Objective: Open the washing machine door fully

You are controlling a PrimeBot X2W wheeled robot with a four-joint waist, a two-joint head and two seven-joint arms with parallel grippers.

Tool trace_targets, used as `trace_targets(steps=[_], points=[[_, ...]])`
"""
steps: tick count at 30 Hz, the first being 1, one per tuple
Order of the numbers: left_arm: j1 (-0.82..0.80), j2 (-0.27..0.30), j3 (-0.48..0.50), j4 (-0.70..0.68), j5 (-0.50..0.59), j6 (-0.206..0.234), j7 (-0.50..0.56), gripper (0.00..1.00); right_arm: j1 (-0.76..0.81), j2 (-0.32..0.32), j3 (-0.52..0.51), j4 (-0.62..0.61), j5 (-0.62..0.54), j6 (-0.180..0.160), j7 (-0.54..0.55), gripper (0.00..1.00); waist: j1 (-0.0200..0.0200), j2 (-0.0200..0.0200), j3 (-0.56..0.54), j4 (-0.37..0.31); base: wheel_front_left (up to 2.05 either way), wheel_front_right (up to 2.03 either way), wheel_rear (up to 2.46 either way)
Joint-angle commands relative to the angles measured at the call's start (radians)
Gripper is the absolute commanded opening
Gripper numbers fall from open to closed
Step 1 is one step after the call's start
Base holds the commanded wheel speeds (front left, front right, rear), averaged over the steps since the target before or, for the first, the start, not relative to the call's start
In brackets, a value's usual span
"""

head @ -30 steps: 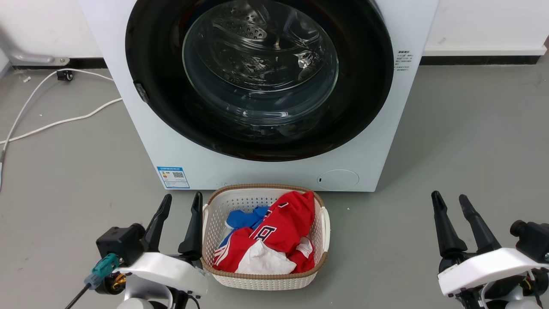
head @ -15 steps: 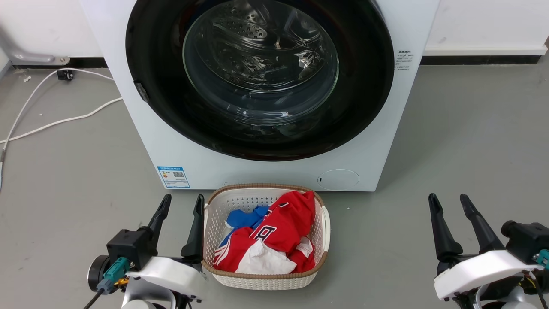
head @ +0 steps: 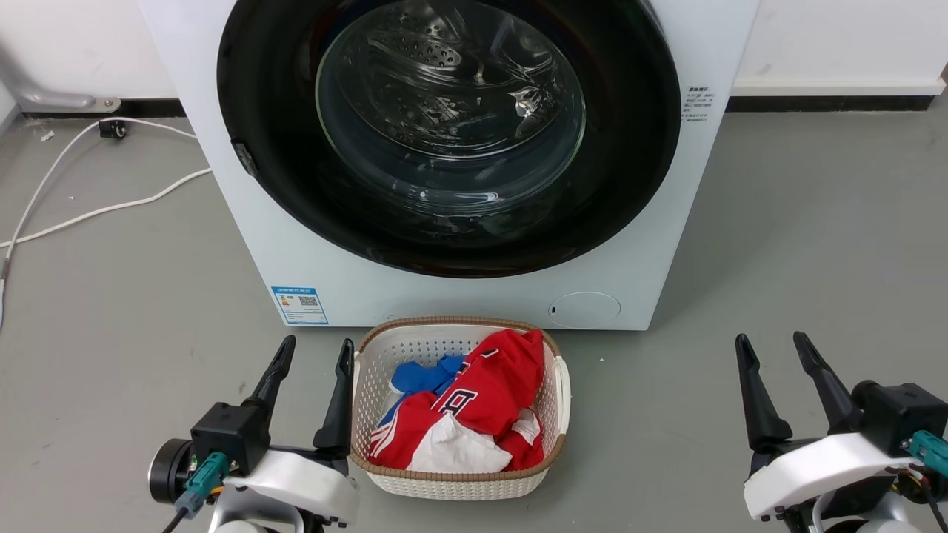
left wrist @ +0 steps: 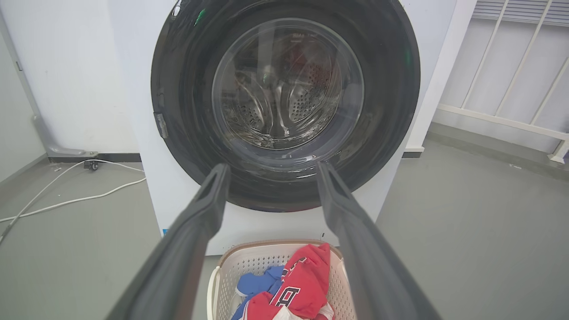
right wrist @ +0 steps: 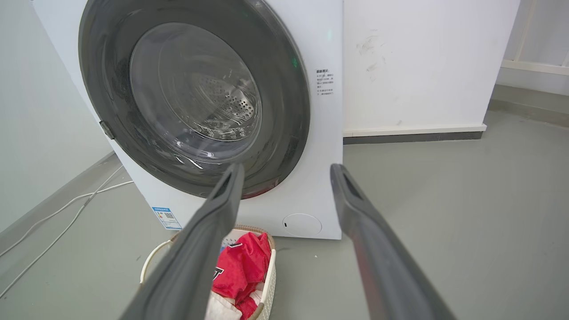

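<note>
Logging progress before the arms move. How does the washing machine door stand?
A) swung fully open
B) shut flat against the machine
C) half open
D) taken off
B: the door lies flat against the front of the washing machine, and the left end effector and right end effector are open, away from it.

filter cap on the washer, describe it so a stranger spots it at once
Find the white washing machine, its front taken up by the black washing machine door. On the white strip beneath, above the laundry basket, the filter cap sits at the right end. It is a plain white circle; the label sticker at the left is a blue rectangle.
</note>
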Motion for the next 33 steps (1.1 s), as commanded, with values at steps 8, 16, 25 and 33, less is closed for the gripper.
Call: trace_targets(steps=[8,16,25,33], points=[[0.014,-0.013,0.012,0.01,0.051,-0.019,-0.023,1.0,0.009,0.007,-0.005,-0.005,-0.061,0.002,-0.012,1.0,0.0,0.0,-0.002,0.001,0.0,0.0,0.0],[0.011,-0.036,0.041,0.031,0.075,-0.038,-0.037,1.0,0.017,0.011,-0.019,-0.001,-0.083,0.002,-0.015,1.0,0.0,0.0,-0.001,0.005,0.0,0.0,0.0],[0.02,-0.055,0.069,0.056,0.124,-0.063,-0.057,1.0,0.022,0.012,-0.025,0.004,-0.116,0.001,-0.031,1.0,0.0,0.0,-0.001,0.002,0.0,0.0,0.0],[0.014,-0.07,0.089,0.072,0.108,-0.077,-0.055,1.0,0.018,0.012,-0.027,0.014,-0.08,0.001,-0.035,1.0,0.0,0.0,0.0,0.002,0.0,0.0,0.0]])
